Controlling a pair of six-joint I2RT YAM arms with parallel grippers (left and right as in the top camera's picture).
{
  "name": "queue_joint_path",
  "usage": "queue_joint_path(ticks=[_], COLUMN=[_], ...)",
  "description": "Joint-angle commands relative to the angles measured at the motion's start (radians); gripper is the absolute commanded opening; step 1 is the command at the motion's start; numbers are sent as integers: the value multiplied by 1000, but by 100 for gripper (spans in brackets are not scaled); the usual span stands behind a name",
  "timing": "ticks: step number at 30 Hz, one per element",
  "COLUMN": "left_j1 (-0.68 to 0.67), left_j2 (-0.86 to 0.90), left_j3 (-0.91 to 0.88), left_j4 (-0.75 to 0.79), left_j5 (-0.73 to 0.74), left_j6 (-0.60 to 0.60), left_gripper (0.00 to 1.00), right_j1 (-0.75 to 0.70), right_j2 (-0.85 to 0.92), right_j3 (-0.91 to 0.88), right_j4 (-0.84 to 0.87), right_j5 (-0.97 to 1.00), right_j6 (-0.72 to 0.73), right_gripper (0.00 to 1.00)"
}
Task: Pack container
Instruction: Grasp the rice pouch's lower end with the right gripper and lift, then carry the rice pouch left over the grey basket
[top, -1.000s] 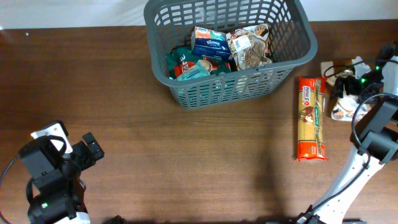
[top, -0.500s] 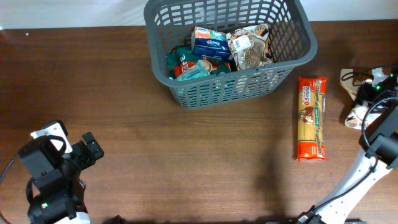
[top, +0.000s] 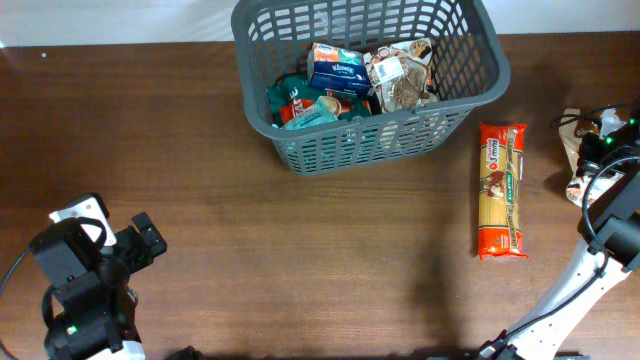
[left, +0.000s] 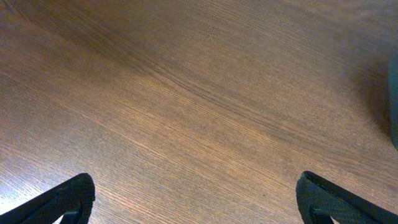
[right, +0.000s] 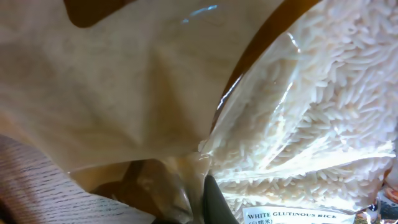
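Right wrist: right gripper (top: 596, 150) clamped on rice bag (right: 323, 93). Bag likely soft, slippery, grains shift; best pinched at seam. Left gripper (left: 196, 199) spread wide, empty. Basket (top: 370, 142) looks stiff, light.

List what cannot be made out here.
Glutinous rice bag: overhead, mostly under the right arm; right wrist view, label cut by the bottom edge.
Right fingers: one sliver shows; the bag fills the frame.
Basket: lower packets hidden by the top layer and the lattice wall.
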Motion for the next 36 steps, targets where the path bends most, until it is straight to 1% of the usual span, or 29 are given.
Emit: queue_joint_path(ticks=[1, 3, 9, 13, 18, 23, 30, 31, 36], left_j1=[-5, -5, -5, -5, -5, -5, -5, -5, -5], left_j2=[-2, -2, -2, -2, -2, -2, -2, -2, -2], left_j3=[-4, -4, -4, -4, -4, -4, -4, -4, -4], left_j4=[4, 6, 19, 20, 34, 46, 50, 50, 48], left_j5=[10, 11, 11, 11, 10, 10, 11, 11, 11], left_j6=[17, 17, 17, 17, 17, 17, 16, 16, 16], left_gripper=[99, 99, 99, 99, 99, 99, 99, 99, 99], right_j1=[-2, -2, -1, -1, 6, 44, 151, 204, 363], right_j2=[50, 37, -30, -98, -269, -465, -644, -682, -743], right_j3=[-22, -19, 7, 34, 46, 47, 47, 47, 47], right_j4=[-4, 5, 25, 25, 15, -6, -54, -82, -137], right_j5=[-22, -33, -147, -158, -157, -133, -111, -111, -92], right_j6=[30, 35, 35, 35, 30, 11, 11, 6, -37], right_gripper=[4, 4, 4, 4, 4, 4, 4, 4, 4])
